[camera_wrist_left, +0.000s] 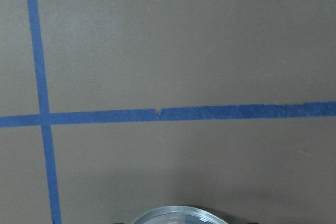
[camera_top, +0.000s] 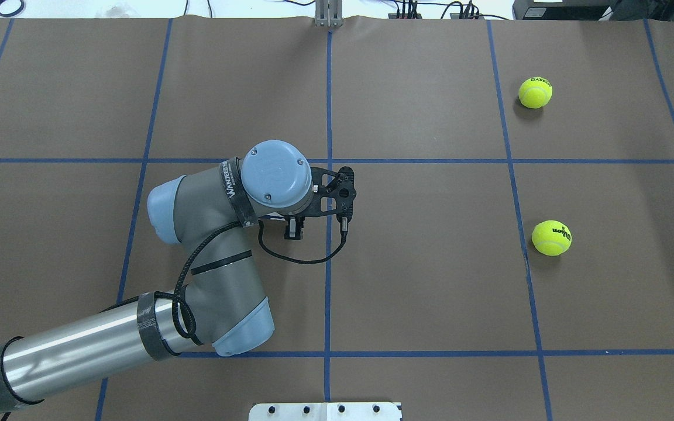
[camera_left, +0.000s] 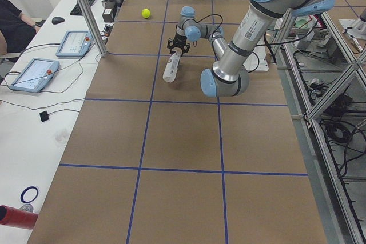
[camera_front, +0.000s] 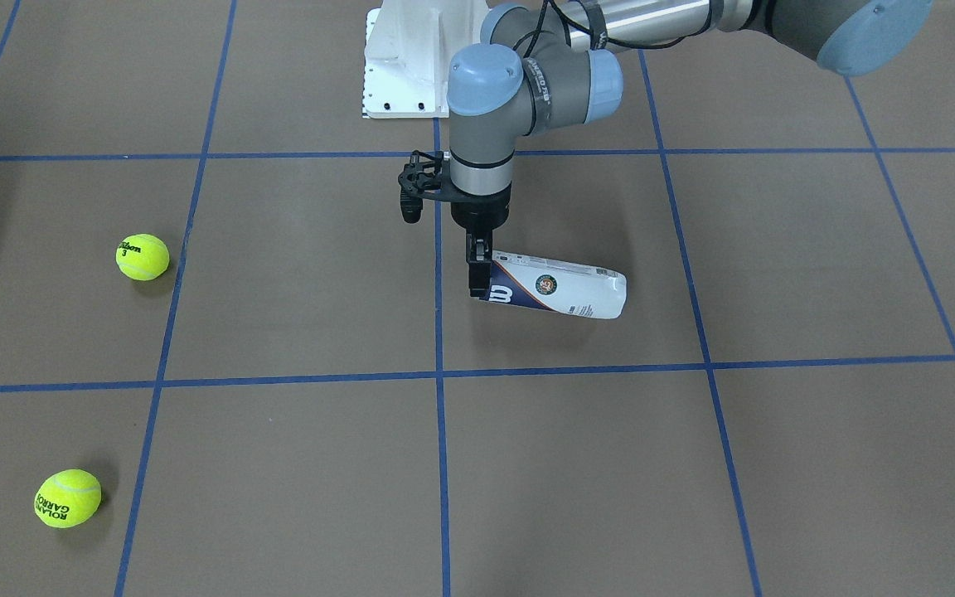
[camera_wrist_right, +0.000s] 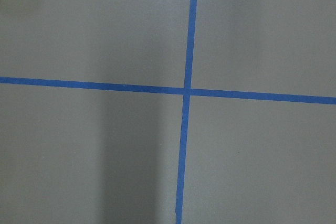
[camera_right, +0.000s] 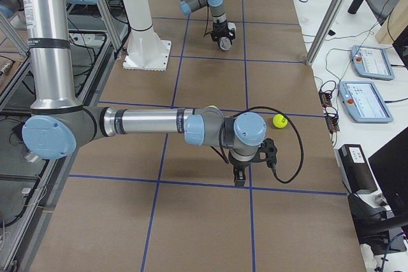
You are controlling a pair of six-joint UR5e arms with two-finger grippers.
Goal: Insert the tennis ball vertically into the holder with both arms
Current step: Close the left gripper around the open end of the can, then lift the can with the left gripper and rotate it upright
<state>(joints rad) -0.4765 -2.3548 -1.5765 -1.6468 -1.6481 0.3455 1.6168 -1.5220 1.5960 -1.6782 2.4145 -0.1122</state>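
Note:
My left gripper (camera_front: 482, 282) is shut on the navy end of the holder (camera_front: 564, 287), a clear tube with a white and navy label. The tube hangs almost level, just above the table. The overhead view shows the left gripper (camera_top: 294, 229), but the arm hides the tube. The tube shows from the left (camera_left: 170, 68) and from the right (camera_right: 224, 43). One tennis ball (camera_front: 143, 256) and a second ball (camera_front: 68, 497) lie apart on the table's right side (camera_top: 552, 237) (camera_top: 535, 92). My right gripper (camera_right: 239, 178) points down beside the nearer ball (camera_right: 279, 120); I cannot tell its state.
The white pedestal base (camera_front: 411, 58) stands at the robot's edge of the table. Blue tape lines (camera_top: 328, 263) grid the brown table. Operator tablets (camera_left: 34, 74) and a metal post (camera_left: 86, 12) stand on the side bench.

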